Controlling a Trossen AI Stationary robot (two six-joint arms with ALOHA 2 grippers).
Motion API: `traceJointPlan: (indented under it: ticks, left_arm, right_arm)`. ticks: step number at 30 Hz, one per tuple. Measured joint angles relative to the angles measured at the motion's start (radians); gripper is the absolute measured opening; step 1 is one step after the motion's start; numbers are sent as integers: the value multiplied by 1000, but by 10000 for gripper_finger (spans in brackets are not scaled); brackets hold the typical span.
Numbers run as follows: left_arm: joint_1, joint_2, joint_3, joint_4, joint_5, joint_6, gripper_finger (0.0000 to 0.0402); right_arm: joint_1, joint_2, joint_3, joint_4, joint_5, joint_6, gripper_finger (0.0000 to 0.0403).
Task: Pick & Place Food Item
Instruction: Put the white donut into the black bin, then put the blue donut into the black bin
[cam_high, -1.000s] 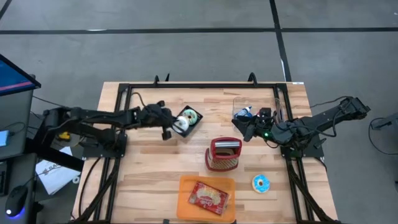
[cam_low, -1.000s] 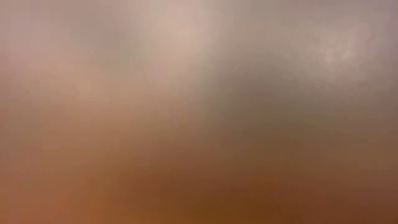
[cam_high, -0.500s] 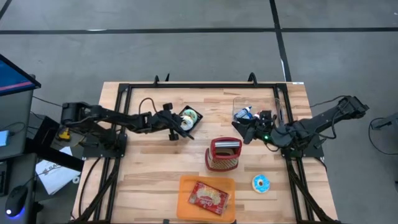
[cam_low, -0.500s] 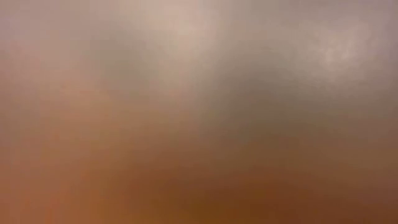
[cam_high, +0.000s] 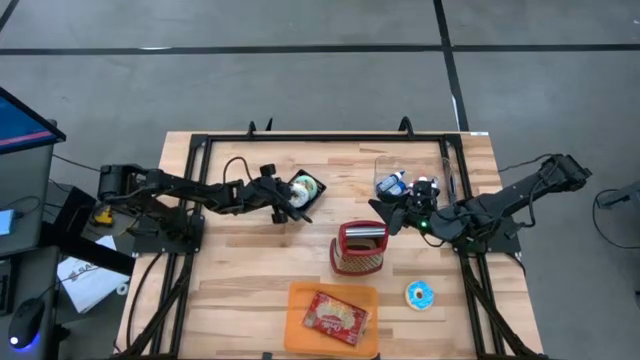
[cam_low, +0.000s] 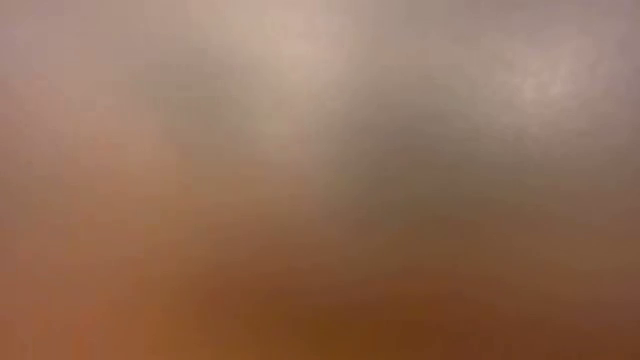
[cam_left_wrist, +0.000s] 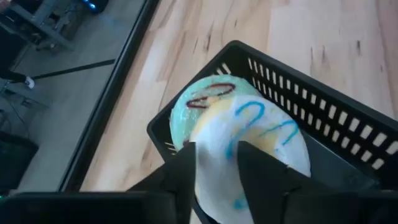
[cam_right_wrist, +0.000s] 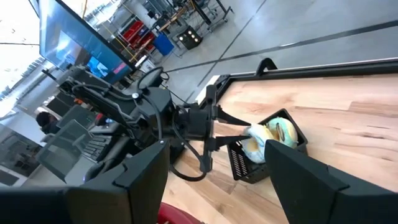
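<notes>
A black basket (cam_high: 316, 200) stands on the far left part of the wooden table (cam_high: 240, 270). A white donut with blue stripes (cam_left_wrist: 255, 134) and a pale green donut (cam_left_wrist: 202, 102) lie in it. My left gripper (cam_left_wrist: 216, 152) reaches into the basket from the table's left, slanting down, fingers apart on either side of the white donut's near rim. My right gripper (cam_high: 388, 213) hangs open and holds nothing, above the table right of centre, just beyond a red basket (cam_high: 360, 248). The low view is a blur. My left gripper has the white donut's near rim (cam_left_wrist: 216, 171) in the gap between its two fingers (cam_left_wrist: 183, 171). Whether the fingers touch the donut I cannot tell. They come slanting down from the table's left. The donut lies in the black basket, against the green donut.
An orange tray (cam_high: 300, 300) with a red packet (cam_high: 335, 317) lies at the near edge. A blue donut (cam_high: 420, 294) lies near right. A clear container (cam_high: 400, 172) stands at the far right. A black frame rail (cam_high: 330, 139) runs along the table's far side.
My left gripper has sunk and reached toward the table's right, into the black basket, and its fingers have begun to open. The white donut that it carried just outside the basket now lies inside it, beside the green donut.
</notes>
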Motion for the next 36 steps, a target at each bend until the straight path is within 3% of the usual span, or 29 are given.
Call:
traceJointPlan:
  ticks: [7, 14, 20, 26, 32, 36]
  left_arm:
    - [1, -2, 0, -1, 16, 1, 173]
    - [9, -52, -1, 43, -44, -5, 191]
    - [9, -283, -1, 66, -49, -91, 184]
    - [-14, -552, 0, 64, 68, -173, 176]
    - [-71, -744, 0, 63, 71, -220, 168]
    - [-110, -785, 1, 62, 70, -227, 164]
  right_arm:
    - [0, 1, 0, 0, 0, 0, 255]
    - [0, 1, 0, 7, 0, -1, 255]
    - [2, -20, 0, -6, 0, -35, 255]
    - [65, -97, 1, -123, -3, -13, 253]
    - [160, -152, 22, -312, -140, 53, 220]
    - [197, -119, 113, -509, -368, 105, 193]
